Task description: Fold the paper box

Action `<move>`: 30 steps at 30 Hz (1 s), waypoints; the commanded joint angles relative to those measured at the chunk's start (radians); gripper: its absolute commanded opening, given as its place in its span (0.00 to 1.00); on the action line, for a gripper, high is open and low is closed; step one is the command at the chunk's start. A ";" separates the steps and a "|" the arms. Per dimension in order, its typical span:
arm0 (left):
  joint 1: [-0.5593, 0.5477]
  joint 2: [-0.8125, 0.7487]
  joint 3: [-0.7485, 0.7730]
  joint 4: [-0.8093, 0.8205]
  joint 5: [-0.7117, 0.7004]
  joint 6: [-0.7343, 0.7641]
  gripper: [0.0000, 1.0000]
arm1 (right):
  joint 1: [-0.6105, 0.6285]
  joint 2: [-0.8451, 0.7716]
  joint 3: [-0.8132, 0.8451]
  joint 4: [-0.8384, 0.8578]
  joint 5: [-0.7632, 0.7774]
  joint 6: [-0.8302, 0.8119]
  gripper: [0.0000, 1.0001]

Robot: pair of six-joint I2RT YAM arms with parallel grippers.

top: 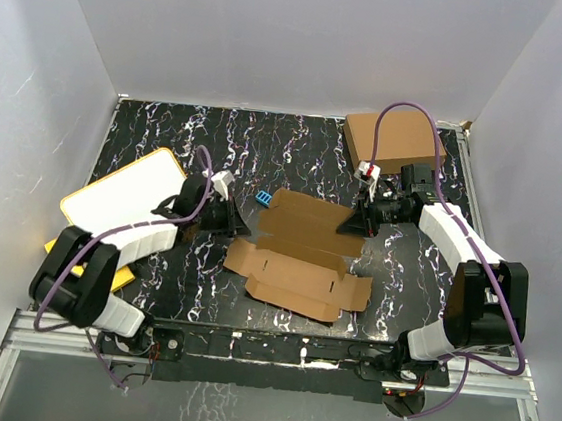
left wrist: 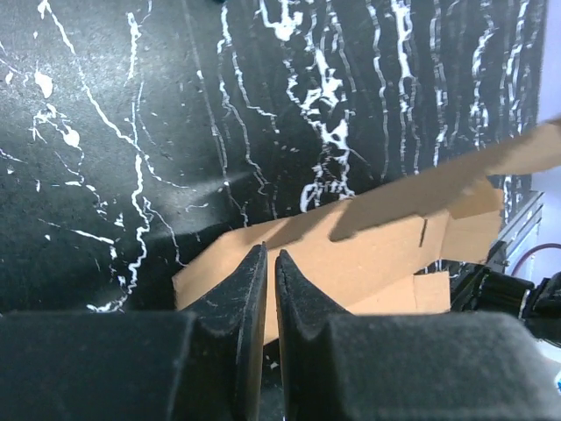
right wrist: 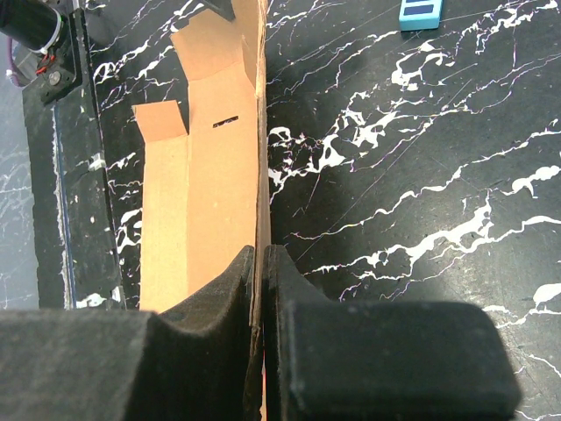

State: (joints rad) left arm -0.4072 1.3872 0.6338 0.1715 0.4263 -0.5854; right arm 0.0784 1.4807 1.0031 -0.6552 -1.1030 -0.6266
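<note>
- We see one paper box: a plain brown, matte, die-cut cardboard sheet with stepped flaps and tabs. It lies at the middle of the table, between the two arms.
- Most of the sheet lies flat. The far strip on its right side stands up from the surface, and the right wrist view shows it edge-on as a thin upright wall.
- In that same view we make out one short slot cut into the flat panel beside the wall.
- The right gripper has its two black, grainy-textured fingers pressed together on that upright strip.
- The left gripper sits at the sheet's far left corner. Its two wedge-shaped fingers are drawn in to a thin slit with cardboard showing in it, but we read it as shut on nothing, with the sheet behind it.
- The table top is glossy black with white marble-like veins.
- One larger ready-made brown box, closed and oblong, sits at the far right corner, well apart from the sheet.
- One white board with rounded corners and a yellow rim lies at the left, partly under the left arm.
- One small blue block rests just beyond the sheet's far edge.
- We count two purple cables, one looping over each arm.
</note>
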 commanded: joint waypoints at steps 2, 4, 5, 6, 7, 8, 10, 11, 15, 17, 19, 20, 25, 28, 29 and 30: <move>-0.001 0.096 0.074 0.042 0.060 0.030 0.07 | 0.004 -0.001 0.006 0.027 -0.050 -0.033 0.08; -0.002 0.134 0.078 0.083 0.114 0.018 0.07 | 0.005 0.002 0.006 0.025 -0.052 -0.033 0.08; -0.003 0.154 0.079 0.087 0.125 0.015 0.07 | 0.005 0.002 0.006 0.024 -0.052 -0.033 0.08; -0.007 0.169 0.083 0.089 0.138 0.017 0.07 | 0.005 0.003 0.006 0.024 -0.052 -0.034 0.08; -0.011 0.184 0.084 0.097 0.150 0.016 0.07 | 0.005 0.003 0.005 0.023 -0.051 -0.034 0.08; -0.016 0.193 0.079 0.111 0.163 0.010 0.07 | 0.005 0.003 0.005 0.024 -0.052 -0.035 0.08; -0.027 0.209 0.069 0.154 0.197 -0.011 0.07 | 0.006 0.004 0.005 0.025 -0.051 -0.034 0.08; -0.034 0.214 0.067 0.166 0.210 -0.017 0.07 | 0.005 0.006 0.005 0.026 -0.052 -0.034 0.08; -0.055 0.224 0.058 0.198 0.261 -0.037 0.07 | 0.005 0.006 0.005 0.026 -0.051 -0.034 0.08; -0.058 0.221 0.047 0.221 0.276 -0.057 0.06 | 0.006 0.005 0.003 0.029 -0.054 -0.032 0.08; -0.060 0.221 0.041 0.239 0.285 -0.075 0.07 | 0.007 0.008 0.002 0.029 -0.056 -0.030 0.08; -0.063 0.226 0.040 0.243 0.288 -0.081 0.06 | 0.009 0.010 0.002 0.029 -0.056 -0.030 0.08; -0.068 0.230 0.040 0.189 0.263 -0.071 0.08 | 0.010 0.006 0.004 0.029 -0.052 -0.030 0.08; -0.061 0.166 0.043 0.066 0.175 -0.014 0.13 | 0.010 0.000 0.005 0.027 -0.045 -0.034 0.08; -0.057 0.134 0.043 0.024 0.147 0.004 0.14 | 0.010 -0.002 0.005 0.028 -0.042 -0.036 0.08; -0.052 0.099 0.040 -0.013 0.121 0.023 0.16 | 0.009 -0.003 0.005 0.028 -0.041 -0.037 0.08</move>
State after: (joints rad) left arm -0.4686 1.6135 0.6846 0.3019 0.6304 -0.6346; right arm 0.0807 1.4860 1.0031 -0.6552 -1.1095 -0.6273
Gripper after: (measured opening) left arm 0.133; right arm 0.087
